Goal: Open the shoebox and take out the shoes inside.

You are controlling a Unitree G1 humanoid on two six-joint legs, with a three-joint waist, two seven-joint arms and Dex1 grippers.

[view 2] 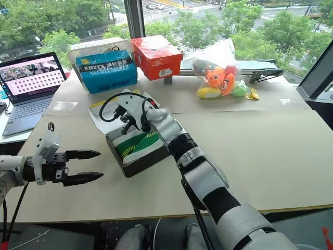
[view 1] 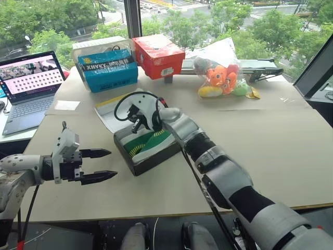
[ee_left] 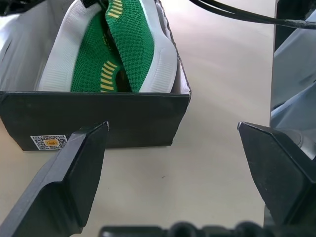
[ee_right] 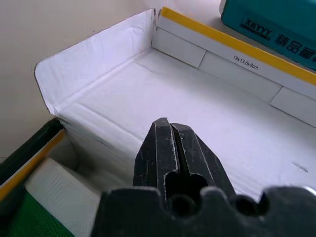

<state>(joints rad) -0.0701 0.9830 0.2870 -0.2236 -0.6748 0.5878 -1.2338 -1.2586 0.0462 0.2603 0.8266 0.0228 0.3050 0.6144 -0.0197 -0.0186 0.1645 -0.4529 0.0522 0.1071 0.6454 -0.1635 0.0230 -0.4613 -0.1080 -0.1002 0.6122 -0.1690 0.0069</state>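
Our right gripper point(ee_right: 170, 129) has its fingers pressed shut on nothing, poised over the lid's point(ee_right: 163, 94) white inside. Our left gripper point(view 1: 103, 164) gapes wide and empty, just short of the box point(view 1: 147, 160) on the table point(view 1: 291, 140). The box lies open, shoes point(view 1: 147, 140) inside.

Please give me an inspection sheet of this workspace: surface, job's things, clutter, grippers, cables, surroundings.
Surface: beige table.
Job's things: shoebox open, lid folded back flat; green-and-white shoes inside.
Clutter: blue box, red box, bag of plush toys, laptop.
Grippers: left gripper open, beside the shoebox; right gripper shut, over the lid.
Cables: black cable looping at the right wrist.
Surroundings: window, trees outside.
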